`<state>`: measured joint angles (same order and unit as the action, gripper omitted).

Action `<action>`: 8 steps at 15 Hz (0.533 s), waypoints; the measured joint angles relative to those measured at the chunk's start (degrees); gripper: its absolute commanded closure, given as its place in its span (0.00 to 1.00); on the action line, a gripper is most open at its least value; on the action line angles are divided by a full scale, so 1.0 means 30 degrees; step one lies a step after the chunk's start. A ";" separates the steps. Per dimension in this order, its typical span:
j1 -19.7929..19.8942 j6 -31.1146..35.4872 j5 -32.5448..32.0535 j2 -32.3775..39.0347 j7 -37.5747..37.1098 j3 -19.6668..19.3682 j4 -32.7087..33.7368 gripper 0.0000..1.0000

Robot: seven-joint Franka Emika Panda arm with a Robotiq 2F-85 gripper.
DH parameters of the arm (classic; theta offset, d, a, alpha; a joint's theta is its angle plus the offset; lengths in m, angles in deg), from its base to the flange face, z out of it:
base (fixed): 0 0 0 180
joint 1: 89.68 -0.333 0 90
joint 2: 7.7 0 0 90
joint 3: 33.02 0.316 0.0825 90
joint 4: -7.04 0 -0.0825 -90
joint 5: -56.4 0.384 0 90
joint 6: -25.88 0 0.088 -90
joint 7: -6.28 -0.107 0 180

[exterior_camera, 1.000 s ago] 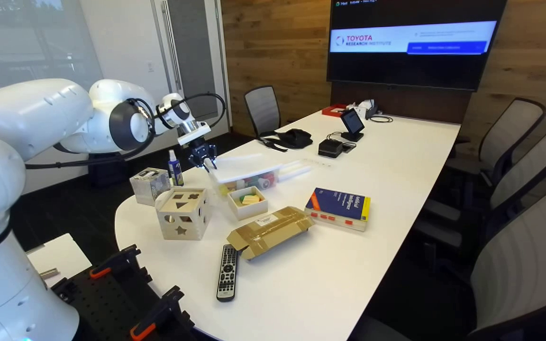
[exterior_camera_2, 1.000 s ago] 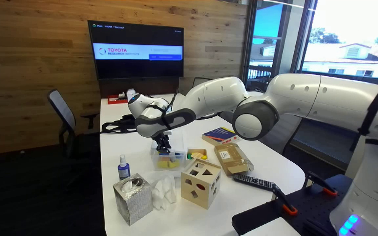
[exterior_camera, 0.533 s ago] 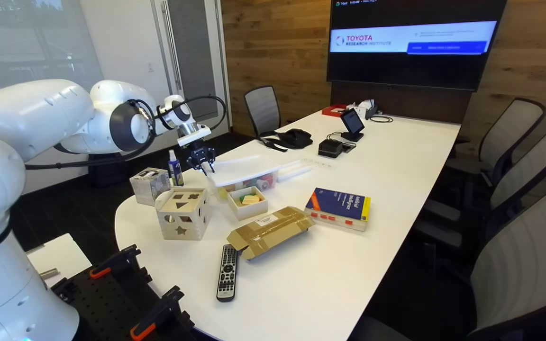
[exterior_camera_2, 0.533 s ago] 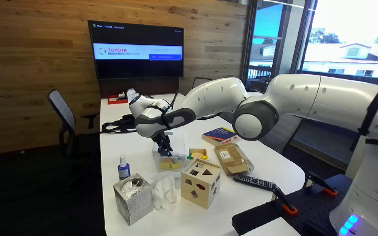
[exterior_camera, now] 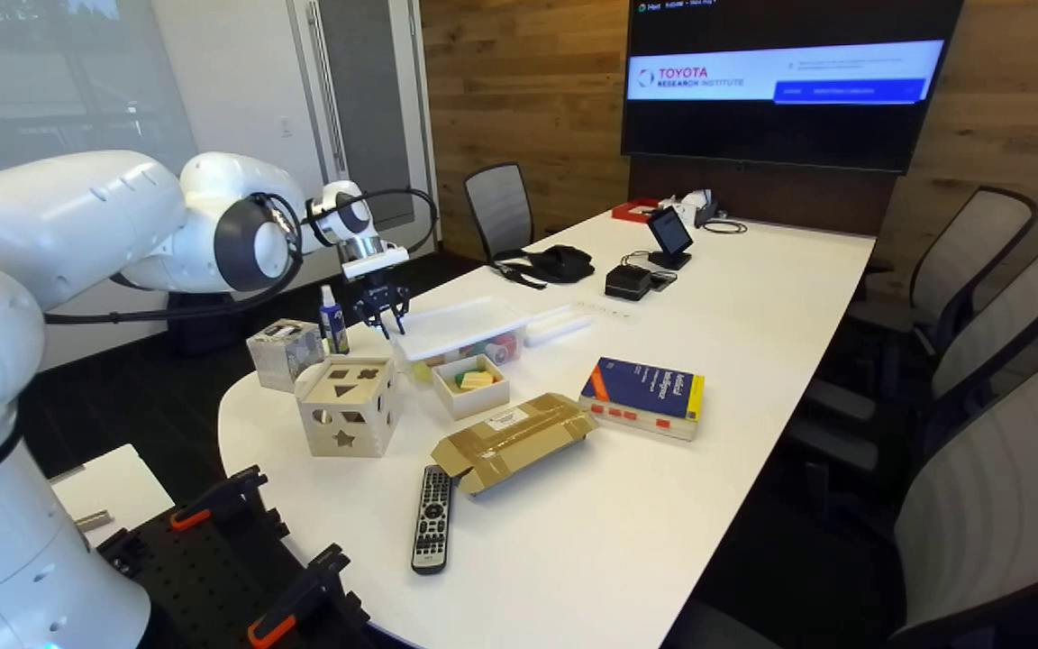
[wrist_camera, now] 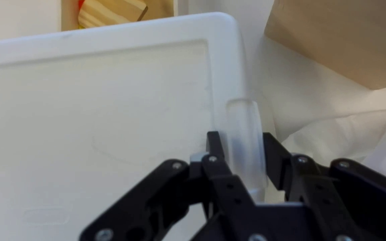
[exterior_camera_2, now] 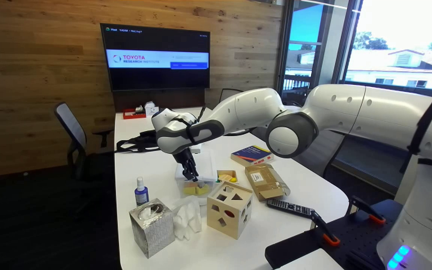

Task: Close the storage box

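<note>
The storage box (exterior_camera: 469, 351) is a shallow clear box with colourful pieces showing inside; it stands on the table and also shows in an exterior view (exterior_camera_2: 195, 189). Its whitish lid (exterior_camera: 460, 324) lies nearly flat over the box. I cannot tell whether it is pressed fully down. In the wrist view the lid (wrist_camera: 89, 127) fills the left side, with a clear latch (wrist_camera: 245, 137) on its short edge. My gripper (wrist_camera: 241, 135) has one finger over the lid and the other outside the latch, closed around that edge. The gripper also shows in both exterior views (exterior_camera: 393, 334) (exterior_camera_2: 194, 179).
A small box of wooden blocks (exterior_camera: 471, 388) stands beside the storage box. The wooden shape cube (exterior_camera_2: 229, 210), tissue box (exterior_camera_2: 152, 227), crumpled tissue (exterior_camera_2: 187, 219) and blue spray bottle (exterior_camera_2: 141, 193) are near the gripper. A tan package (exterior_camera: 519, 442), book (exterior_camera: 643, 395) and remote (exterior_camera: 432, 520) lie farther off.
My gripper has moved slightly down and toward the robot's side. The lid has moved with it, from tilted to nearly flat over the box. The box has shifted slightly the same way.
</note>
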<state>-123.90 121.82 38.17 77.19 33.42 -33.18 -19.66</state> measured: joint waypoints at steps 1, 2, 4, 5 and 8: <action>0.0095 -0.0047 0.0078 -0.0011 0.0242 0.0117 0.0014 0.92; 0.0190 -0.0101 0.0144 -0.0029 0.0403 0.0236 0.0027 0.42; 0.0354 -0.0261 0.0349 -0.0056 0.0791 0.0427 0.0058 0.34; 0.0477 -0.0510 0.0719 -0.0036 0.1149 0.0640 0.0023 0.26; 0.0837 -0.1397 0.1488 -0.0039 0.2093 0.1242 0.0012 0.03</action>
<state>-121.39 117.63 42.63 77.08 39.70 -29.45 -19.62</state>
